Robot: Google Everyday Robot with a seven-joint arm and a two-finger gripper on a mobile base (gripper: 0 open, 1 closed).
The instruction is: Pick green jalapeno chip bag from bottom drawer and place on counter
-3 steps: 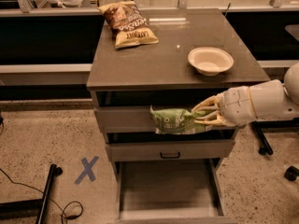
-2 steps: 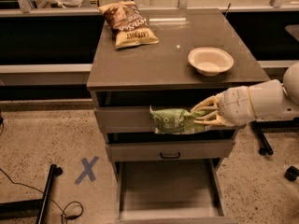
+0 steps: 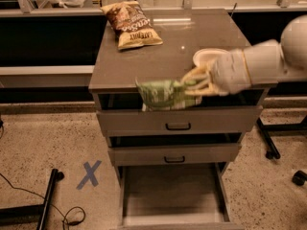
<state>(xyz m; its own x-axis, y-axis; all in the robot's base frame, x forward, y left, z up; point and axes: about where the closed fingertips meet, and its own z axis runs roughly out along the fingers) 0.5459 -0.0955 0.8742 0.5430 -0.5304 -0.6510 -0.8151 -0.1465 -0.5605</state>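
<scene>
My gripper (image 3: pixel 192 84) comes in from the right on a white arm and is shut on the green jalapeno chip bag (image 3: pixel 160 94). It holds the bag in the air at the height of the counter's front edge, in front of the top drawer. The bottom drawer (image 3: pixel 172 195) is pulled out below and shows a bare grey tray. The counter (image 3: pixel 163 56) is the grey-brown cabinet top just behind the bag.
A brown-and-tan chip bag (image 3: pixel 132 25) lies at the counter's back left. A white bowl (image 3: pixel 208 57) sits at the counter's right, partly behind my arm. Two upper drawers (image 3: pixel 177 123) with black handles stand slightly open. A blue X (image 3: pixel 89 174) marks the floor at left.
My gripper has lifted the green bag from in front of the upper drawers up to the counter's front edge.
</scene>
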